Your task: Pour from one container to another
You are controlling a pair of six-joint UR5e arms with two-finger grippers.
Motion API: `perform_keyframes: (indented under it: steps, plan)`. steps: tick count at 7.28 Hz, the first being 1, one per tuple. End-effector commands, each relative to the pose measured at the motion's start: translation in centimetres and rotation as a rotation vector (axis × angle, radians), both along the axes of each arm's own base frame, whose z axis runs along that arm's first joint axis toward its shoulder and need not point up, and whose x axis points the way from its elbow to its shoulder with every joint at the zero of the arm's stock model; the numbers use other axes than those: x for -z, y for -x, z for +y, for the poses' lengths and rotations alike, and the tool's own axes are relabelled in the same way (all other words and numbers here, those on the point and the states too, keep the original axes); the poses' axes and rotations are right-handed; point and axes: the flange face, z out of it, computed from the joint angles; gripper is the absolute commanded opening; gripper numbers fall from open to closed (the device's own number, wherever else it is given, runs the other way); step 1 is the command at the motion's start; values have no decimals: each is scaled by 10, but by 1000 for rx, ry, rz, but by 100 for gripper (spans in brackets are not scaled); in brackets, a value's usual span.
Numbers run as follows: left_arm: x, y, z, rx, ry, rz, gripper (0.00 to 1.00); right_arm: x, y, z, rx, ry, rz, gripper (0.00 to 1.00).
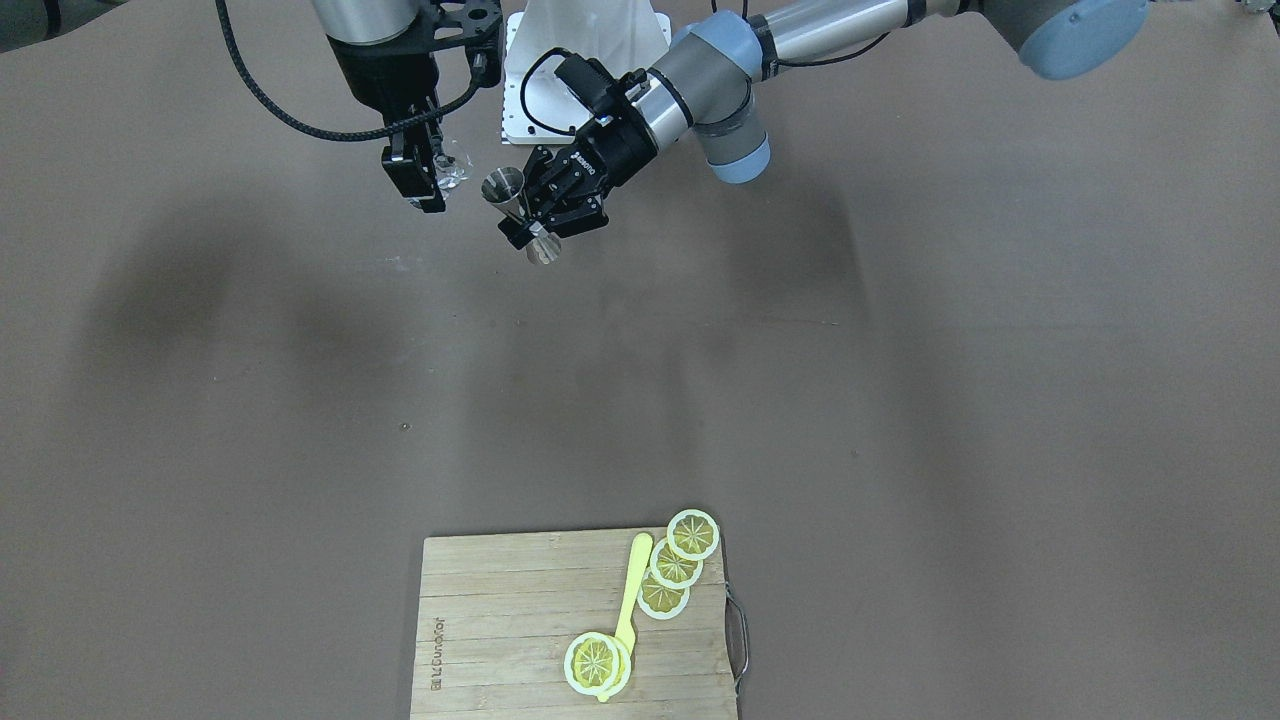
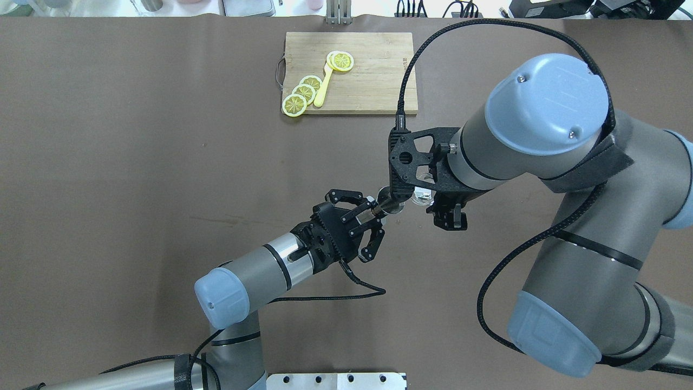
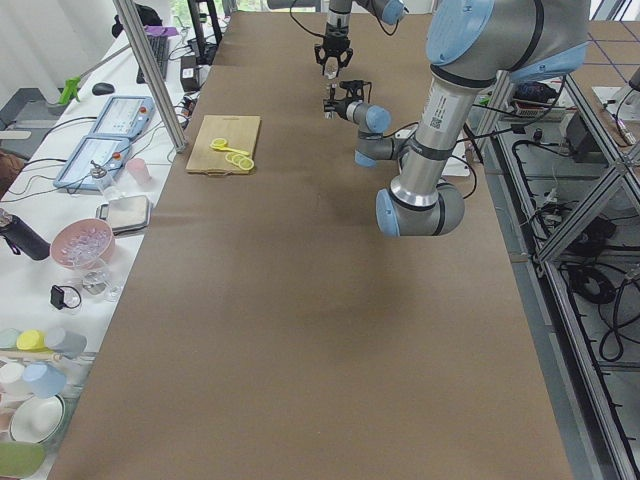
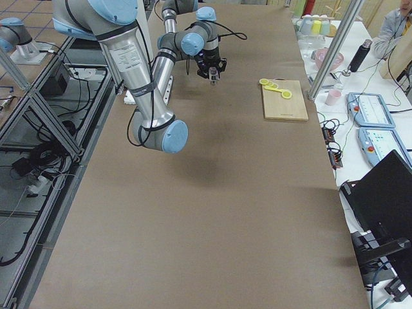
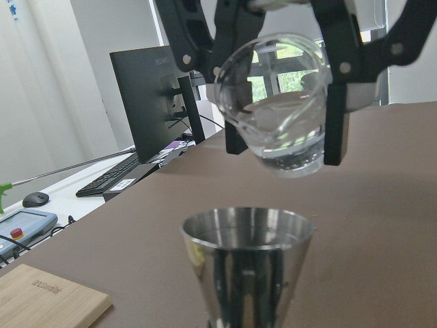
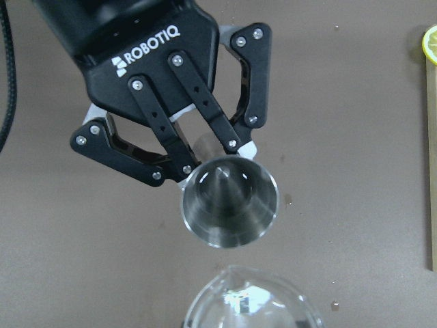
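Brown covering runs across the whole tabletop [image 1: 950,400], and both arms meet above it close to the robot's base. The left hand [image 1: 530,225] pinches the steel measuring cup [image 1: 505,190] at its narrow waist, with fingers pressed in from both sides. The cup leans a little, with one wide mouth turned upward. Just beside it, the right hand [image 1: 428,185] hangs almost straight down and clamps the small clear glass cup [image 1: 452,172] between its fingers.

In the left wrist view the glass cup is tipped over, its mouth turned toward the camera. It sits above and just behind the steel rim, and the two do not touch. Whether it holds any liquid is hard to tell. The right wrist view looks down into the steel cup's open mouth, with the glass lip near it at the bottom edge.

Well apart, at the far side of the tabletop, a wooden cutting board [image 1: 500,620] carries five lemon slices [image 1: 692,533] and a yellow spoon [image 1: 632,585].
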Motion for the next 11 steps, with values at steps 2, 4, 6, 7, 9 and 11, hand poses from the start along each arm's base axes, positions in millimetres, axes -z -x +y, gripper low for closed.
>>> perform_keyframes:
  steps: [2,4,6,7,9,11]
  plan:
    - [0,0,0,0,0,0,0,6,7,3,0,-5,19,0]
    - [1,0,0,0,0,1,0,8,12,8,-43,50,19,0]
    - [1,0,0,0,0,1,0,14,23,6,-46,50,26,0]
    - [1,0,0,0,0,1,0,14,25,5,-47,54,35,0]
    - [1,0,0,0,0,0,0,14,23,4,-51,35,46,0]
    - [1,0,0,0,0,1,0,16,21,3,-48,12,52,0]
